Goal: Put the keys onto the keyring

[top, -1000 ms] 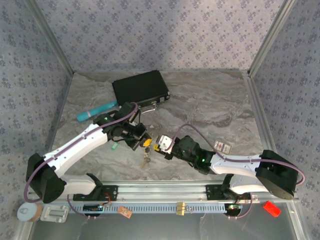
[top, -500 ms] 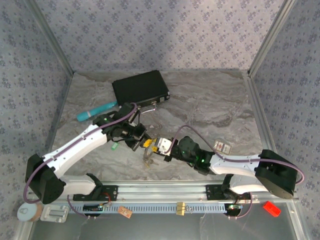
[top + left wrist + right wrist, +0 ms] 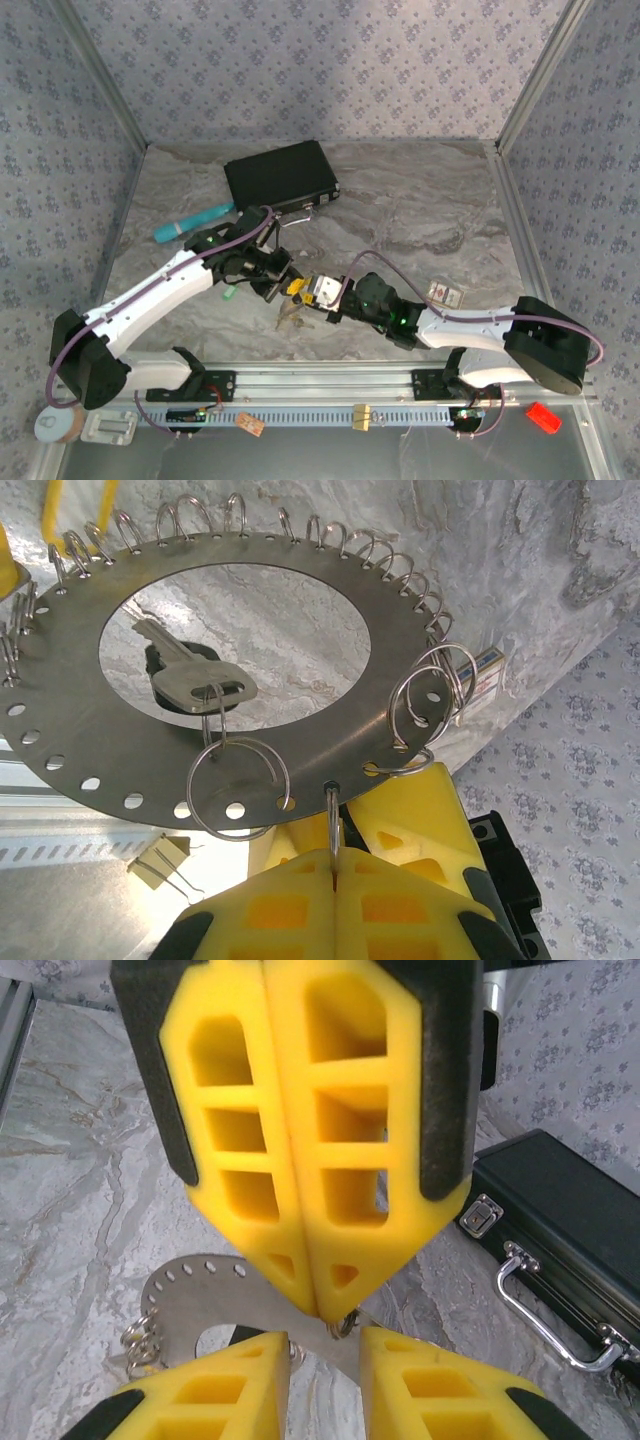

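Observation:
The keyring (image 3: 380, 650) is a flat grey metal disc with a wide centre hole and many small wire loops along its rim. My left gripper (image 3: 335, 855) is shut on one wire loop at the rim and holds the disc above the table. A silver key (image 3: 195, 680) with a dark head hangs from a split ring on the disc. My right gripper (image 3: 325, 1345) is open, its fingers on either side of the disc's rim (image 3: 190, 1285), just below the left gripper's shut fingers (image 3: 300, 1160). The two grippers meet at the table's front middle (image 3: 305, 290).
A black case (image 3: 280, 175) lies at the back, with a teal pen (image 3: 190, 222) to its left. A small green piece (image 3: 228, 294) lies under the left arm. A red-and-white tag (image 3: 445, 293) sits to the right. A binder clip (image 3: 160, 860) rests on the front rail.
My right gripper has moved left up to the left gripper's tips and its jaws have narrowed. The keyring has swung up flatter. The left arm has barely moved.

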You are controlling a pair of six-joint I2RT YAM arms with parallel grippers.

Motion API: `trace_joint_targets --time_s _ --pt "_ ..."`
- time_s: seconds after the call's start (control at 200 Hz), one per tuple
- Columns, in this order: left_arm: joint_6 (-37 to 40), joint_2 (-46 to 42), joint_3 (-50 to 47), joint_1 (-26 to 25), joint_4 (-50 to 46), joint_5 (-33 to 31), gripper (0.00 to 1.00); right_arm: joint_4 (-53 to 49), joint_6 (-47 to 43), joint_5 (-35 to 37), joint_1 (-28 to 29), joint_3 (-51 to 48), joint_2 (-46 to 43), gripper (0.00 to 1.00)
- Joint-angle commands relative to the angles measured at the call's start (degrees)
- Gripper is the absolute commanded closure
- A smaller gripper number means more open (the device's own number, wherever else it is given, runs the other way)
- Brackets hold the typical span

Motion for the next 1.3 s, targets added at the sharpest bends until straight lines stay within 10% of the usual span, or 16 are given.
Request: trace_joint_targets --time_s 0.0,0.51,0.73,1.024,1.294 --pt "-3.89 -1.72 -0.44 0.28 0.55 1.77 1.0 2.41 0.36 -1.13 0.29 1.81 0.63 0.75" --pt "-5.41 -3.05 -1.77 0.27 2.07 1.23 1.0 4.89 1.99 -0.53 0.01 2.93 2.85 0.99" --pt "0.48 -8.98 -3.82 4.15 5.27 -9.27 0.47 1.94 3.61 -1.02 -1.23 2.73 1.5 1.0" --pt "50.55 -19.09 -7.16 5.84 18.35 -29.66 0.47 -11.91 5.12 -7.82 -4.78 5.19 -4.24 1.0" --pt "105.35 -30.75 -25.88 5.78 34.65 -11.31 0.55 -27.62 4.27 -16.91 -9.42 10.84 -7.85 1.0"
